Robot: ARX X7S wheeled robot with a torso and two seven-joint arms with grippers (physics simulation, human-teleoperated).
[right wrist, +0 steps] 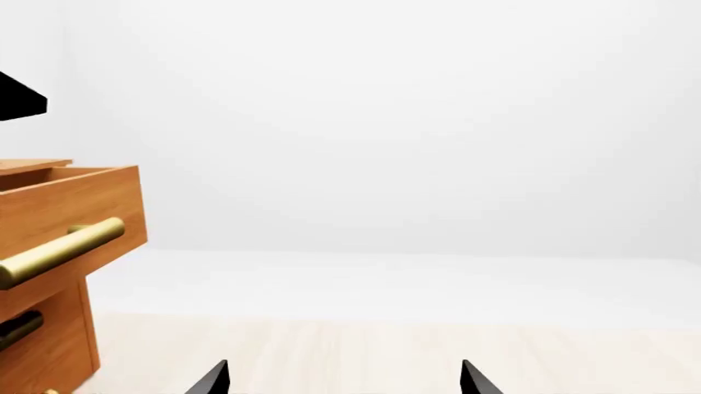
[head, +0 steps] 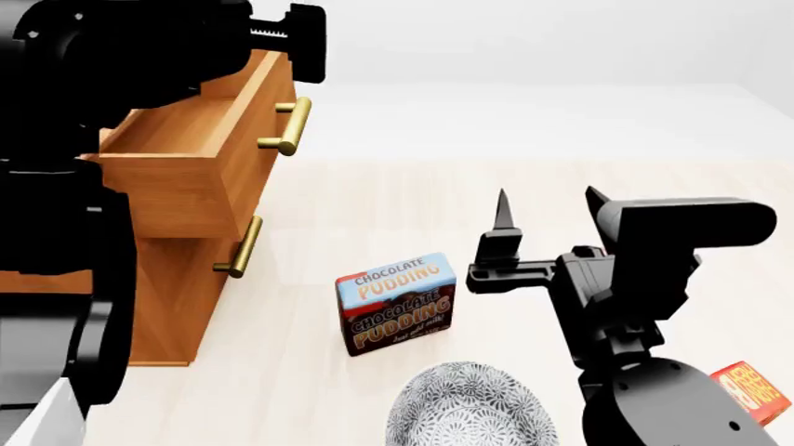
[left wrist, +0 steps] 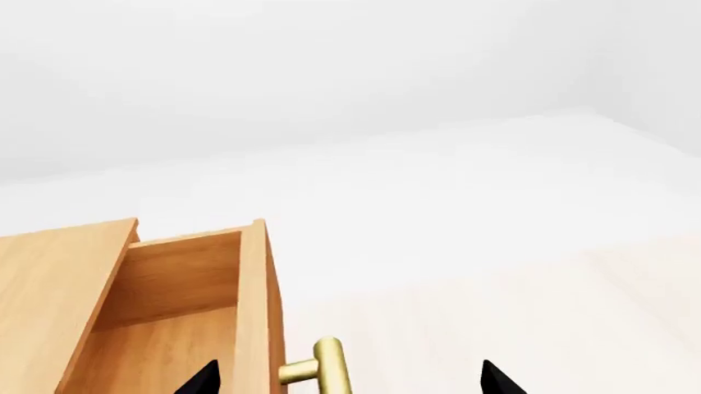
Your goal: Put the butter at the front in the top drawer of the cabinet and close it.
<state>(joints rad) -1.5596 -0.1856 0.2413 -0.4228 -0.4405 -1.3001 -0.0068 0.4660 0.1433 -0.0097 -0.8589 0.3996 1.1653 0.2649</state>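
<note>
While top drawer point(head: 199, 158) stands pulled out of cabinet point(head: 174, 288), I see left gripper point(left wrist: 348, 379) spread wide astride its handle point(left wrist: 320, 365); right gripper point(head: 546, 218) wide, empty, to the right of pudding box point(head: 396, 303); butter not visible.

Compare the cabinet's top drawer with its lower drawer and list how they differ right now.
The top drawer is pulled out, its wooden inside showing and empty; the lower drawer sits shut, flush in the cabinet. The top drawer's front looks taller than the lower drawer's. The top drawer's handle juts further forward than the lower drawer's handle. Both have light-brown wood fronts and brass bar handles.
</note>
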